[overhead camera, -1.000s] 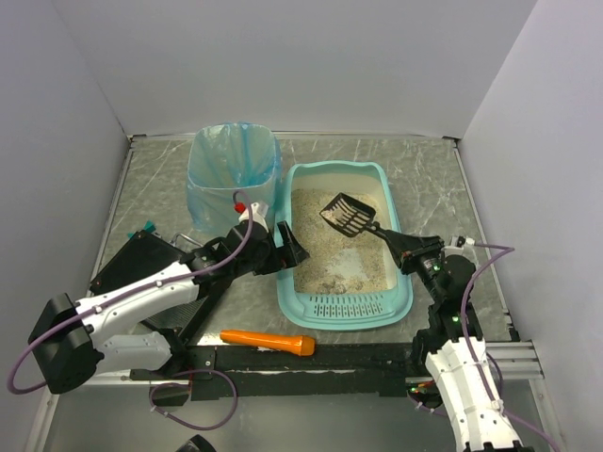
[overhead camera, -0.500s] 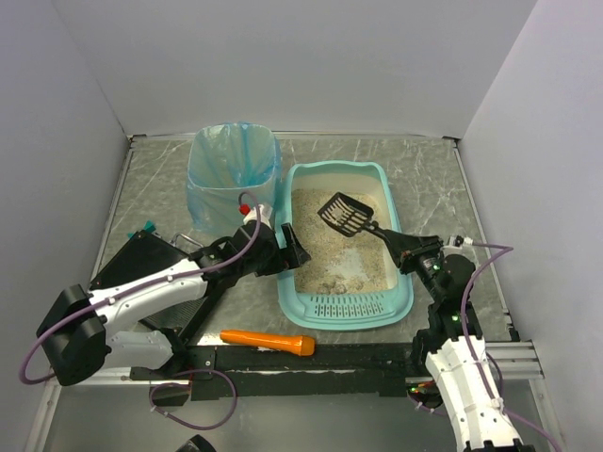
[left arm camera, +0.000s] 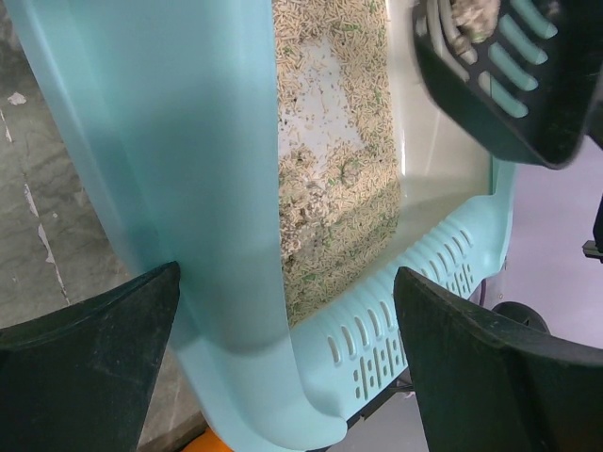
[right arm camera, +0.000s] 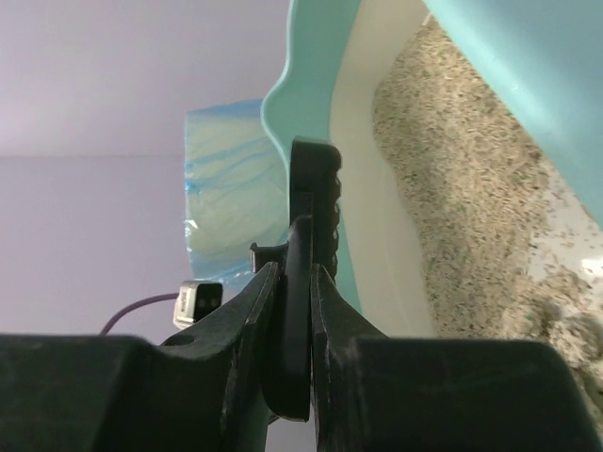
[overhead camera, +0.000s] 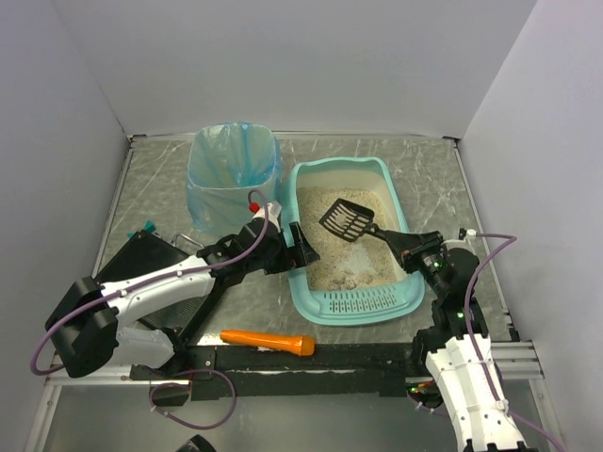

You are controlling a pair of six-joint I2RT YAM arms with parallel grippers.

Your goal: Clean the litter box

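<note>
The light teal litter box (overhead camera: pixel 399 224) holds beige litter and lies slightly askew, slotted lip toward me. My left gripper (overhead camera: pixel 293 248) is open at the box's left wall. In the left wrist view the wall (left arm camera: pixel 217 141) runs between the wide-apart jaws, the left finger next to it. My right gripper (overhead camera: pixel 407 247) is shut on the handle of a black slotted scoop (overhead camera: pixel 345 219), whose head hovers over the litter. The scoop head (left arm camera: pixel 509 75) carries some clumps. In the right wrist view the handle (right arm camera: pixel 309 188) is clamped between the fingers, with the box (right arm camera: pixel 528 56) beyond.
A blue-bagged waste bin (overhead camera: pixel 234 174) stands just left of the box's far end and shows in the right wrist view (right arm camera: pixel 226 188). A flat black case (overhead camera: pixel 139 266) lies at the left. An orange tool (overhead camera: pixel 268 341) lies by the near table edge. Walls close three sides.
The litter box's near end has swung to the right, and my left gripper has moved right with its left wall. The scoop has shifted slightly right and lower.
</note>
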